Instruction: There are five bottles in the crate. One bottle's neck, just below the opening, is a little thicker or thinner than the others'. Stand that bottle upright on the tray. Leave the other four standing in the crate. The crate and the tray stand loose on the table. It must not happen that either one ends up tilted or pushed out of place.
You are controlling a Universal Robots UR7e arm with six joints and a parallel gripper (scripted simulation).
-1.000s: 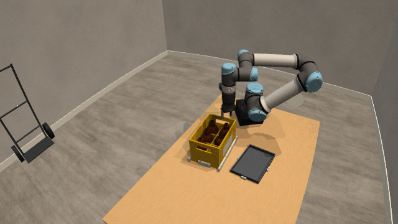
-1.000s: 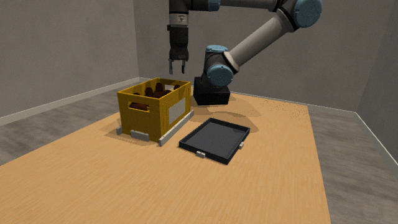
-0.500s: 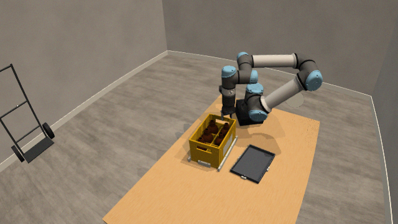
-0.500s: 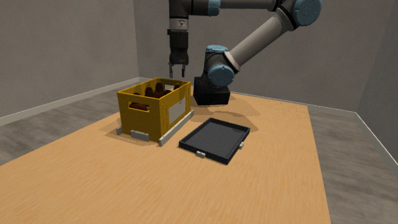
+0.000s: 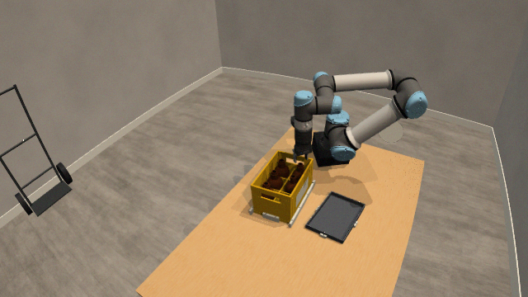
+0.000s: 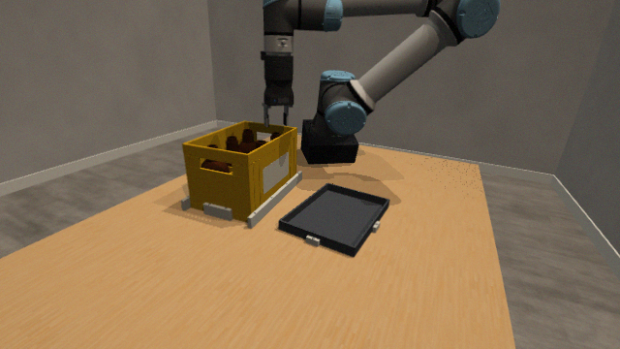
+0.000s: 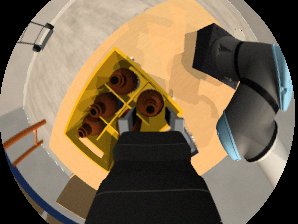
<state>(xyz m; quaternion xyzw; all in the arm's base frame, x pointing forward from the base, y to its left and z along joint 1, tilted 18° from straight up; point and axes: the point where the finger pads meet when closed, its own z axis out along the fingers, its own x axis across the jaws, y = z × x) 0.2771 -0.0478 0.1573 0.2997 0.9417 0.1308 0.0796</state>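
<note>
We hold the gripper (image 5: 301, 158) (image 6: 276, 119) (image 7: 150, 112) wide apart over the crate (image 5: 272, 206) (image 6: 220, 186) (image 7: 90, 153), just right of centre in the top view; the tray (image 5: 336, 216) (image 6: 334, 216) still needs its bottle.

gripper (image 5: 300, 159) (image 6: 276, 124) (image 7: 150, 112) lower, closer to crate (image 5: 264, 207) (image 6: 218, 189) (image 7: 80, 112)
</note>
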